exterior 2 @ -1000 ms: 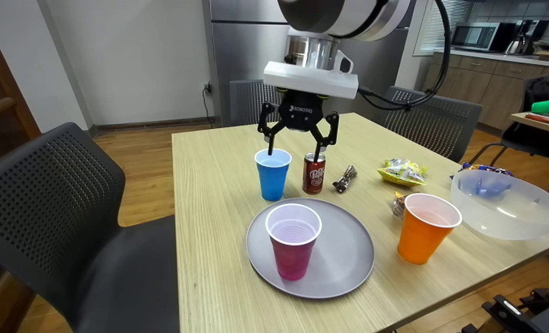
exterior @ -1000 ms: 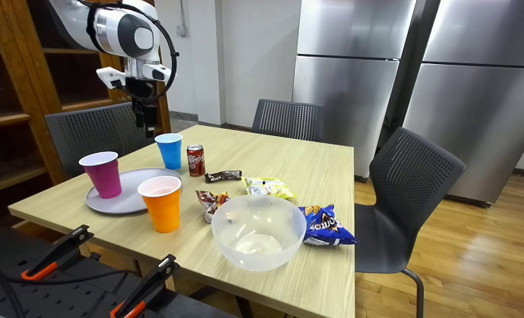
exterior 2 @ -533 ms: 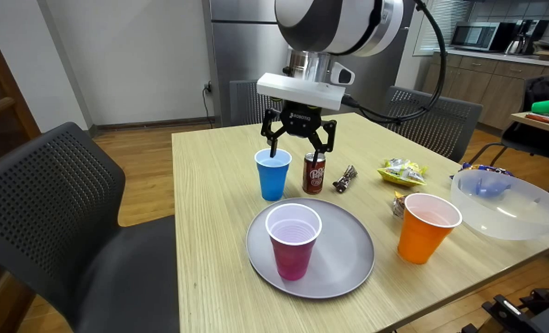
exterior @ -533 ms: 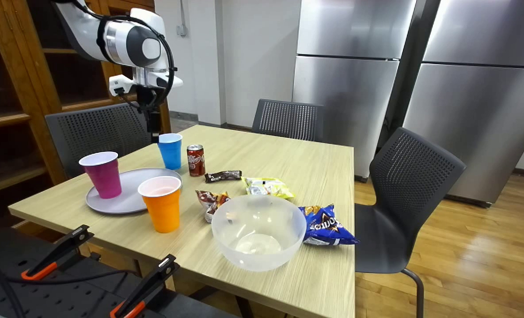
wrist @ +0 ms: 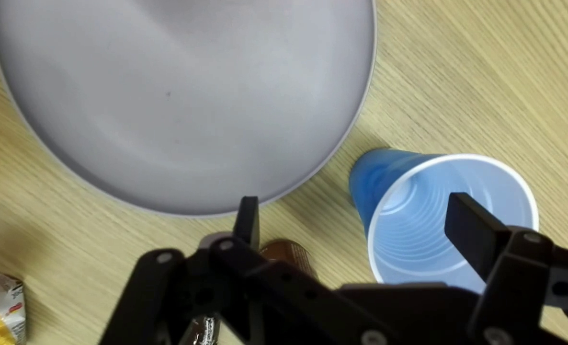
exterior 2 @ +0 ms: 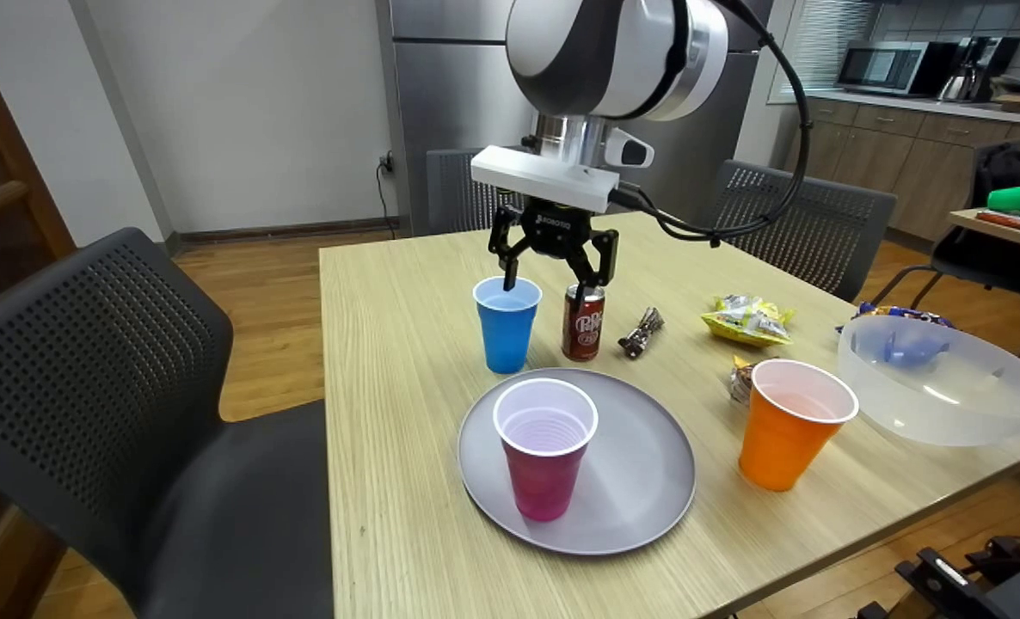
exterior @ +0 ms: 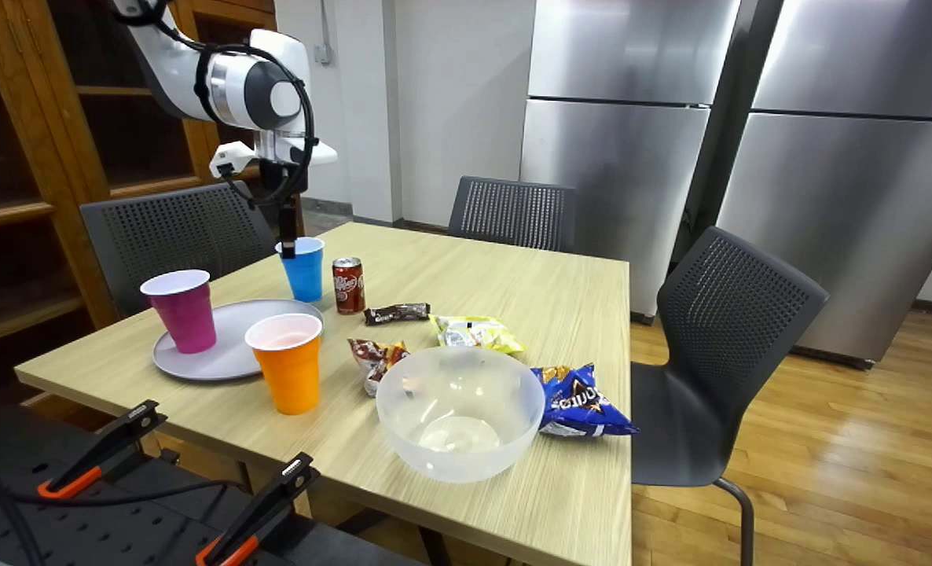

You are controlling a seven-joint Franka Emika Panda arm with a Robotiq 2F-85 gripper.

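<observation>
My gripper (exterior 2: 544, 295) stands open with nothing between its fingers, over the far side of the table. In the wrist view one of the fingers (wrist: 475, 235) overlaps the mouth of the blue cup (wrist: 375, 179); whether it touches the rim I cannot tell. The opposite finger lies near the dark red soda can (wrist: 288, 253), mostly hidden by the gripper there. Both exterior views show the blue cup (exterior: 304, 277) upright beside the can (exterior: 348, 287). Close by, a grey plate (exterior 2: 639, 481) bears a magenta cup (exterior 2: 546, 473).
On the table are an orange cup (exterior: 287, 369), a translucent bowl (exterior: 460, 440), a dark wrapped bar (exterior: 397, 314), and yellow (exterior: 478, 334), brown (exterior: 372, 363) and blue (exterior: 580, 401) snack bags. Chairs (exterior: 741, 314) stand around it. Clamps (exterior: 258, 511) sit near the front edge.
The arm has come down and moved toward the blue cup and can, rightward in an exterior view. The jaws have stayed open. The objects on the table have not moved.
</observation>
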